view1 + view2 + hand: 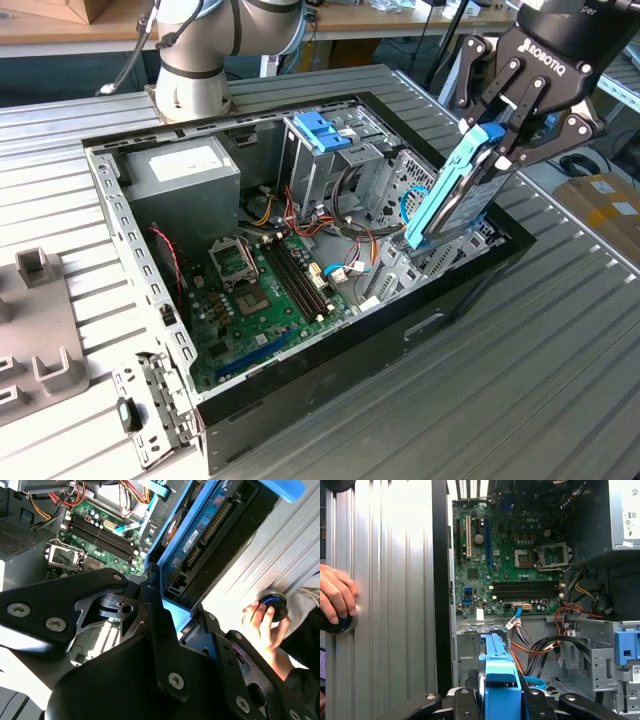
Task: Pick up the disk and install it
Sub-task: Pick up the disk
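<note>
Disk, silver-grey metal in light-blue plastic frame, sits clamped in my black gripper, tilted over the open black computer case holding a green motherboard at its seven o'clock.

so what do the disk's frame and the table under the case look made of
The disk, held by the gripper, has a light-blue frame that looks like moulded plastic: matte, uniform colour, rounded edges. The table looks like ribbed aluminium: silver-grey, parallel grooves, soft sheen. Neither material is certain from looks alone.
</note>
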You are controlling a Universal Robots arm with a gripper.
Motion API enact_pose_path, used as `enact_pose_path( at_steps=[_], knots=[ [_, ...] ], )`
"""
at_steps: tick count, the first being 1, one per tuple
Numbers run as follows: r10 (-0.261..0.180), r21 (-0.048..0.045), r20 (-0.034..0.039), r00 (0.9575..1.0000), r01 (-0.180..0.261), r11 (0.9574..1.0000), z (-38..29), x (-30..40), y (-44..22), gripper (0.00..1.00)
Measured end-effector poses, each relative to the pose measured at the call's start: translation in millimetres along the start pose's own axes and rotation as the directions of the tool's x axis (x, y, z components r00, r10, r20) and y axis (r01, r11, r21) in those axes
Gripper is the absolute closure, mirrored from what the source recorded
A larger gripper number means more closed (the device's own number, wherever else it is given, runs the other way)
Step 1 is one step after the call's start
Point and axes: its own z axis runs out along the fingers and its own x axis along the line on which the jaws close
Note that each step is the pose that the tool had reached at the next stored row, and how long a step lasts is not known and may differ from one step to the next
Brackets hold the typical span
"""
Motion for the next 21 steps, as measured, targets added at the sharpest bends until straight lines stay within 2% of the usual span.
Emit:
enact_pose_path(
  at_steps=[8, 21],
  knots=[
    [-0.011, -0.0002, -0.0053, 0.9999, 0.011, 0.9999, 3.8, -6.4, -0.6, 0.63],
    [-0.025, -0.0007, -0.0061, 0.9997, 0.025, 0.9997, 9.6, -15.2, -1.1, 0.63]
  ],
)
